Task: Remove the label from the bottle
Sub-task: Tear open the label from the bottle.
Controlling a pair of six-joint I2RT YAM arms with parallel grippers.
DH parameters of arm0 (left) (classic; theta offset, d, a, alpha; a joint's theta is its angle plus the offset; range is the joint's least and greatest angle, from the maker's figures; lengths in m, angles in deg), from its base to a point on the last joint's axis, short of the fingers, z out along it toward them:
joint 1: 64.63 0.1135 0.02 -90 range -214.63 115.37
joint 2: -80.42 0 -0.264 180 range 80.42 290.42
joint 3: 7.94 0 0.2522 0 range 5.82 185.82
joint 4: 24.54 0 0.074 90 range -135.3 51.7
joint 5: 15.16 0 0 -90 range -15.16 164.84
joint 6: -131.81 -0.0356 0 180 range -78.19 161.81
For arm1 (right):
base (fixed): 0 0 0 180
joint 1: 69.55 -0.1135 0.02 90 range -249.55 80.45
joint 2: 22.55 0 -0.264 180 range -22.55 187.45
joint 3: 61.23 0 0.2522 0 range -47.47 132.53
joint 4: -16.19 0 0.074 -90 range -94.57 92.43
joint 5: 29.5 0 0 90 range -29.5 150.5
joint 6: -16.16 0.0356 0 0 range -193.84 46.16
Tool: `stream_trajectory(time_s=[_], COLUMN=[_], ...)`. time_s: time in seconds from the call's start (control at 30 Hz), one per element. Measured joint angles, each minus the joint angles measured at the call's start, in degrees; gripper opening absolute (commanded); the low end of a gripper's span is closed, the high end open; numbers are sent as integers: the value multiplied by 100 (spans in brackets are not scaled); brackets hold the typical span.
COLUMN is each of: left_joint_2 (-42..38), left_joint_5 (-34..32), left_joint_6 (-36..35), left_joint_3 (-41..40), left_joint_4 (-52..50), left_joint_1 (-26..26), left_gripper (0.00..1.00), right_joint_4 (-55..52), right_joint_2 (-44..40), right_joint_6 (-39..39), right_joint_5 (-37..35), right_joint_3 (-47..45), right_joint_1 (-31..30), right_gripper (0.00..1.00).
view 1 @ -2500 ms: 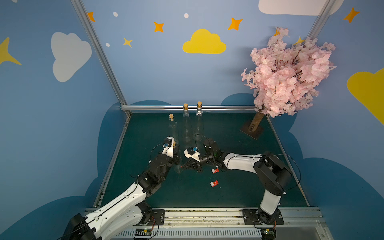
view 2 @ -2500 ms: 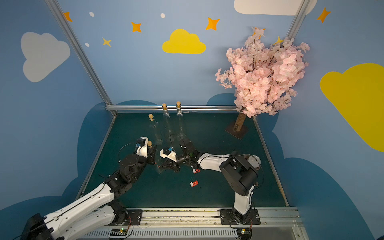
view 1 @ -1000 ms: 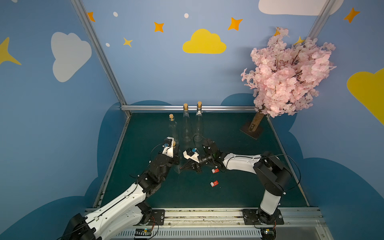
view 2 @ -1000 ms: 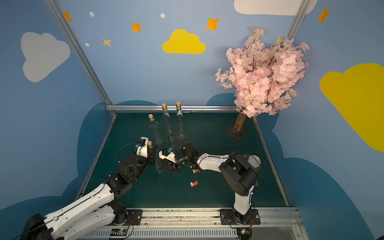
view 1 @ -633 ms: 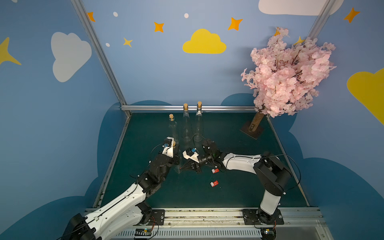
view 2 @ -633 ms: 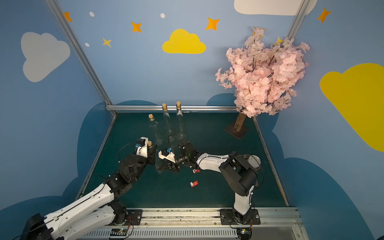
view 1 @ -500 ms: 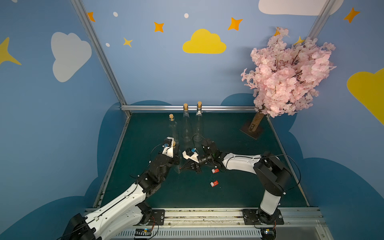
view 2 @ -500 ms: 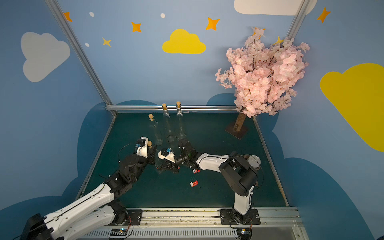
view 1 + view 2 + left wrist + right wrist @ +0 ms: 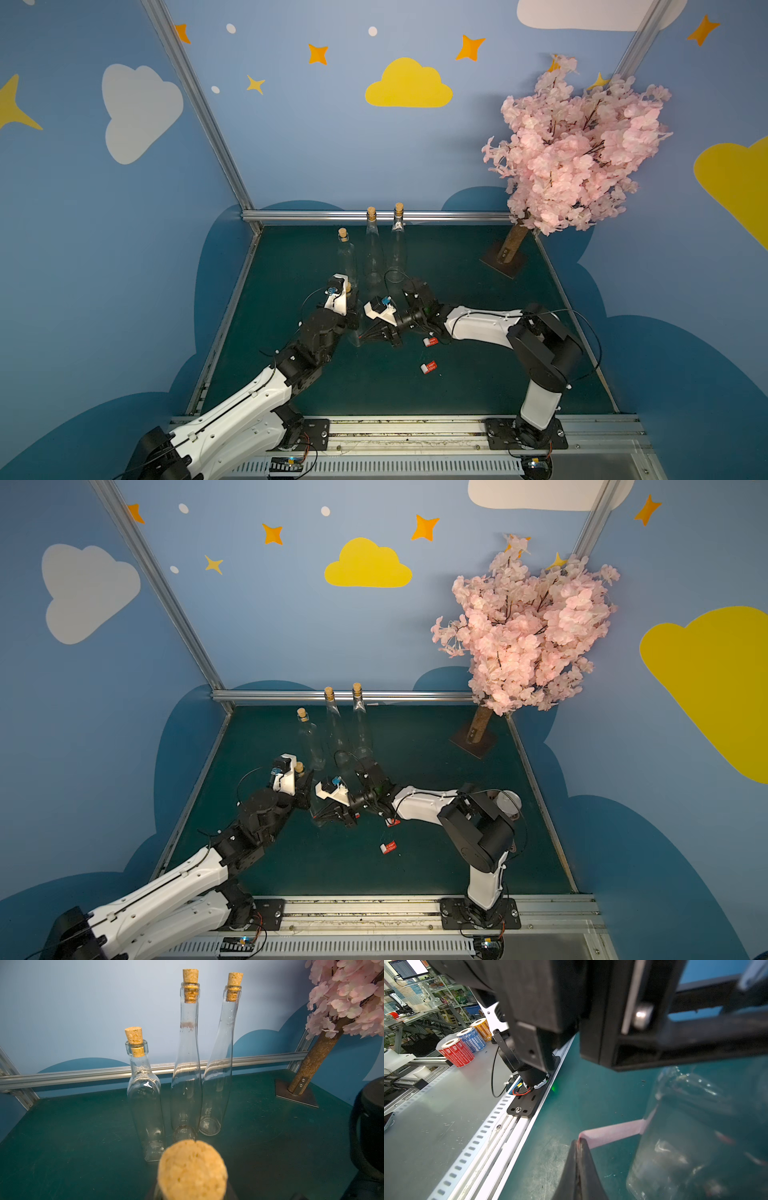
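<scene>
Now mid-peel: my right jaws pinch shut on one end of the label (image 9: 612, 1131); the rest sticks to the bottle (image 9: 675, 1157), upright on the tabletop (image 9: 581, 1095), neck in left jaws. Next: steady pull away.

Your left arm (image 9: 245, 401), right arm (image 9: 478, 328): 2 white-shelled units, black joints (image 9: 544, 353), thin black cables (image 9: 491, 1076), white camera mounts (image 9: 379, 312), black tapered right gripper (image 9: 578, 1145).

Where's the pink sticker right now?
In the right wrist view, the pink sticker stretches between the right gripper's shut jaws and the clear bottle, half peeled.
</scene>
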Motion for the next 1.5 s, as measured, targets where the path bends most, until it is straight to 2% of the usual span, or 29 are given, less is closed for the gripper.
stream_trajectory(time_s=[1.5], left_joint_2=[-61], left_joint_5=[-35], left_joint_6=[-4], left_joint_3=[-42], left_joint_4=[2], left_joint_1=[-35], left_gripper=[3], right_joint_4=[-170], right_joint_2=[0], right_joint_6=[-111], right_joint_5=[74], right_joint_3=[160], right_joint_1=[-219], right_gripper=[0])
